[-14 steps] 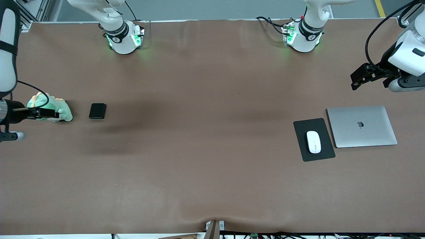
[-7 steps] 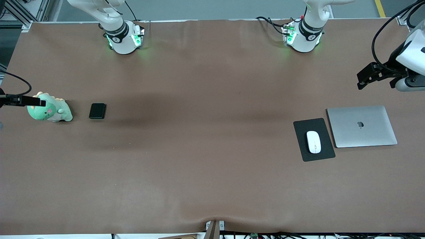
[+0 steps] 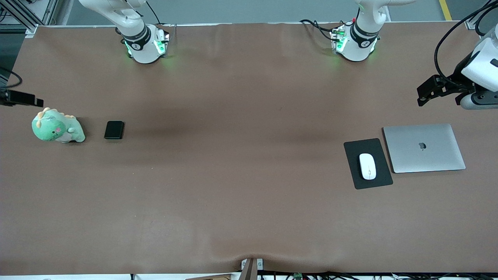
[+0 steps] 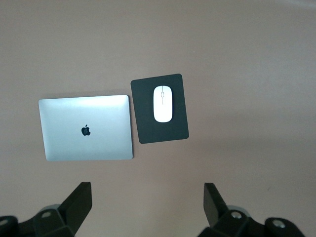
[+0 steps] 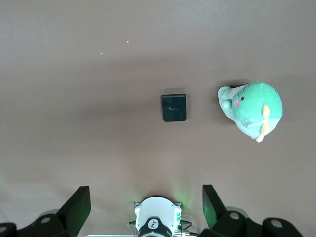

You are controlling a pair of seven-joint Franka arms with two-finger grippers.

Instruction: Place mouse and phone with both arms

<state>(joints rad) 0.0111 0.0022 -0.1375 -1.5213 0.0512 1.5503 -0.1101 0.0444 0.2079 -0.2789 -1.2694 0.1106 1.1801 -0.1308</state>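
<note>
Both arms are up off the table here. The left gripper (image 3: 426, 93) is hanging in the air over the table at the left arm's end, close to the laptop (image 3: 424, 148), and in its wrist view its two fingers (image 4: 79, 205) are standing wide apart with nothing between them. The right gripper (image 5: 145, 207) is out at the right arm's end, only a black piece of it poking into the front view; its own wrist view is showing the fingers (image 5: 79, 207) spread wide and empty too.

The mouse (image 3: 367, 166) is sitting on the black mouse pad (image 3: 373, 181), lengthwise along it, and the pad is lying just beside the closed silver laptop, on the side toward the middle of the table. The left wrist camera is looking straight down on that group: mouse (image 4: 162, 103), pad (image 4: 160, 133), laptop (image 4: 86, 127).

Toward the right arm's end, the phone (image 3: 114, 130) is lying flat on the brown table (image 3: 241, 175), near a green plush dinosaur (image 3: 56, 127) but not touching it. The right wrist camera is catching the phone (image 5: 174, 107) and the plush (image 5: 253, 109) side by side, with the right arm's green-lit base (image 5: 157, 222) showing between its fingers.
</note>
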